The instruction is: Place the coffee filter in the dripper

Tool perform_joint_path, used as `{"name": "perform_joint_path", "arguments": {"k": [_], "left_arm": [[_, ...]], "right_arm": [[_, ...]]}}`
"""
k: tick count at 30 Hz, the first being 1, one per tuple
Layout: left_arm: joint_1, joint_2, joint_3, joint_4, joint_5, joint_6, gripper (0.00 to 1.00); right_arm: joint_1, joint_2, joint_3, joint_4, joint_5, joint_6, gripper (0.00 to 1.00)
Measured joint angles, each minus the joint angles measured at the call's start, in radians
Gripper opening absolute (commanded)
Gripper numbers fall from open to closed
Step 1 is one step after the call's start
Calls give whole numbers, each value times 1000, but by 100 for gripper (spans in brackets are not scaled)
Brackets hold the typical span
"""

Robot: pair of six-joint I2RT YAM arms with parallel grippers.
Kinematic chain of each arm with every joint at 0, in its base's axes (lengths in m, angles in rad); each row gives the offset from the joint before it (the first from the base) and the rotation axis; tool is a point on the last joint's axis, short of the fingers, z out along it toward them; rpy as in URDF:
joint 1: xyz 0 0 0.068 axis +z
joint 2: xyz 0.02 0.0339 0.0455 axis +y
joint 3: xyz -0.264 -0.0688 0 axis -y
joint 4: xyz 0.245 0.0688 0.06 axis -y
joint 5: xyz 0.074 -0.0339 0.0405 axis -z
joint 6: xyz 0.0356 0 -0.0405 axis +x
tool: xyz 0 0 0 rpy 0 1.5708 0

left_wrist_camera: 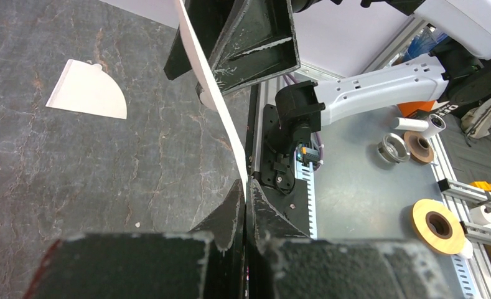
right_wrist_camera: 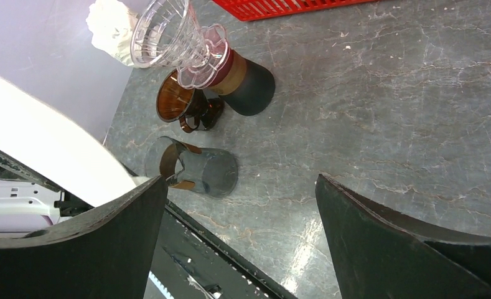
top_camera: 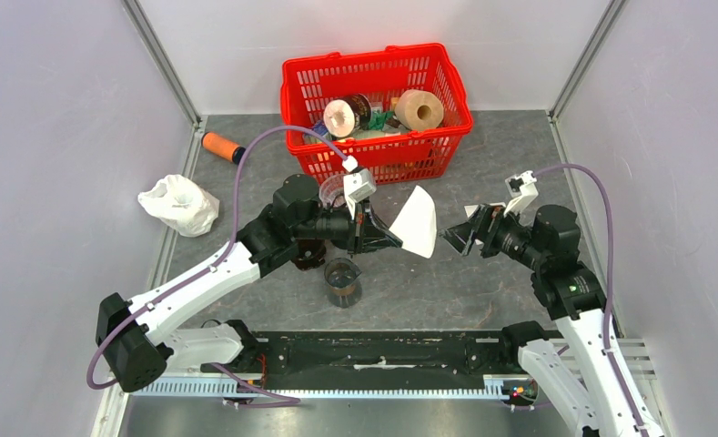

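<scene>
My left gripper (top_camera: 393, 238) is shut on a white coffee filter (top_camera: 418, 221) and holds it above the table, mid-scene. In the left wrist view the filter (left_wrist_camera: 213, 99) stands edge-on, pinched at my left gripper (left_wrist_camera: 247, 190). My right gripper (top_camera: 453, 238) is open, its tips right by the filter's free edge; the filter (right_wrist_camera: 43, 137) shows beyond its left finger, past my right gripper (right_wrist_camera: 243, 205). The clear dripper (right_wrist_camera: 167, 34) sits on a dark carafe (right_wrist_camera: 246, 78); in the top view the dripper (top_camera: 334, 192) is partly hidden behind my left wrist.
A second white filter (left_wrist_camera: 90, 93) lies flat on the table. A brown glass cone (right_wrist_camera: 179, 103) and a glass cup (top_camera: 343, 282) stand near the carafe. At the back stands a red basket (top_camera: 309, 77) with tape rolls; an orange cylinder (top_camera: 220, 146) and a white bag (top_camera: 180, 202) lie left.
</scene>
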Motion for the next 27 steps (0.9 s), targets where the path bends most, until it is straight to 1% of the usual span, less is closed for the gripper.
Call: {"name": "perform_joint_path", "arguments": {"k": [4,11,16,27], "left_arm": [[0,0,0,0,5,1,2],[0,0,0,0,4,3,2],[0,1,0,0,0,3,2],[0,6,0,0,-24,2,2]], "right_arm": [[0,5,0,8,-4,-1,97],[0,3,0,28,-66,0,97],[0,-12,0,26,-80,-1,97],[0,-34,0,-37,-102,-5,97]]}}
